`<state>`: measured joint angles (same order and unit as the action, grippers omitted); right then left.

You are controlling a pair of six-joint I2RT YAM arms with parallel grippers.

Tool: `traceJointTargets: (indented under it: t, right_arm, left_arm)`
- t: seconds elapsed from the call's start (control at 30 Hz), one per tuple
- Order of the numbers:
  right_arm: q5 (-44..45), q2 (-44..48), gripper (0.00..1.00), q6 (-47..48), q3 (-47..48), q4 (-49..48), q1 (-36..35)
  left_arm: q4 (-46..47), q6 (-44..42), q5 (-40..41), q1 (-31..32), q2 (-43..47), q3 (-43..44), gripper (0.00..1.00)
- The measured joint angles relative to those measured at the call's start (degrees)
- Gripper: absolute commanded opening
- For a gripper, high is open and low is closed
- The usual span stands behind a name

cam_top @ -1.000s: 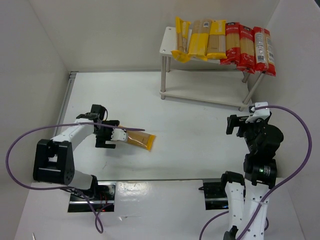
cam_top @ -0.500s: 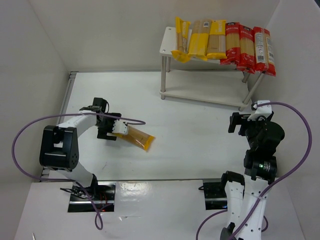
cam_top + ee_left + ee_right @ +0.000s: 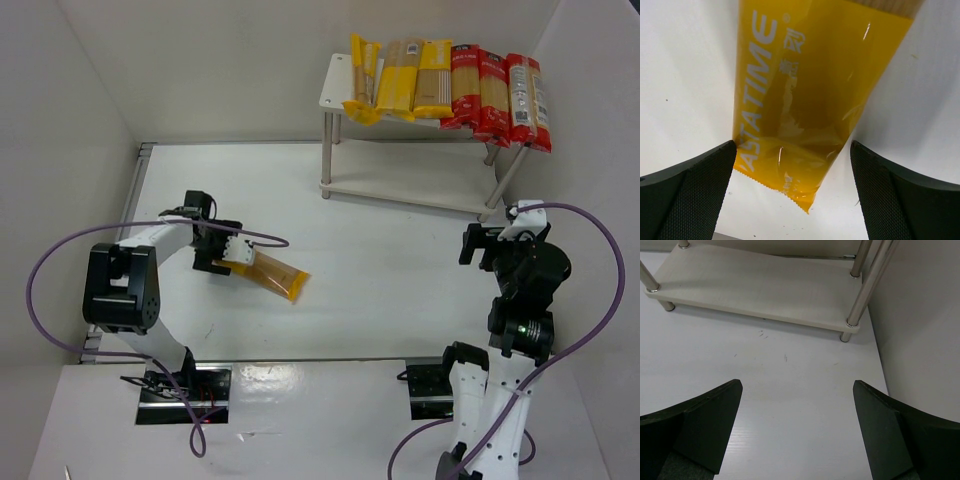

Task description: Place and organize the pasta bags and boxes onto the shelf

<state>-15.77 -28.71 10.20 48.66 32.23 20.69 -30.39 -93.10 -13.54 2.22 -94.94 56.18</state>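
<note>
A yellow pasta packet lies flat on the table at the left. In the left wrist view its printed end sits between my fingers. My left gripper is open, its jaws straddling that end, close to both edges. The white shelf stands at the far right. Its top tier carries three yellow packets and three red packets; its lower board is bare. My right gripper is open and empty over the table in front of the shelf.
White walls enclose the table at the back, the left and the right. The shelf's metal legs stand close ahead of my right gripper. Purple cables loop off both arms.
My left gripper has shifted a little toward the back, onto the packet's near end. The packet has stayed in place. The right arm has barely moved.
</note>
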Motion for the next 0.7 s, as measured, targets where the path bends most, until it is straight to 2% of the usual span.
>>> traceJointTargets:
  t: [0.43, 0.53, 0.6, 0.67, 0.7]
  right_arm:
    - [-0.13, -0.7, 1.0, 0.0, -0.02, 0.0, 0.96]
    - [-0.13, -0.9, 1.0, 0.0, -0.02, 0.0, 0.96]
    - [-0.13, -0.9, 1.0, 0.0, 0.0, 0.0, 0.96]
    - [-0.13, -0.9, 1.0, 0.0, -0.02, 0.0, 0.96]
    - [-0.15, -0.9, 1.0, 0.0, -0.02, 0.0, 0.96]
  left_arm:
    - [-0.26, -1.46, 2.54, 2.69, -3.48, 3.69, 1.0]
    - [-0.44, -1.64, 4.24, 3.85, -3.48, 3.54, 0.95]
    - [-0.81, -1.7, 5.09, 4.55, -3.48, 3.37, 0.81]
    - [-1.4, -1.92, 5.7, 5.25, -3.5, 3.06, 0.6]
    - [-1.75, -2.16, 6.05, 5.64, -3.56, 2.78, 0.42]
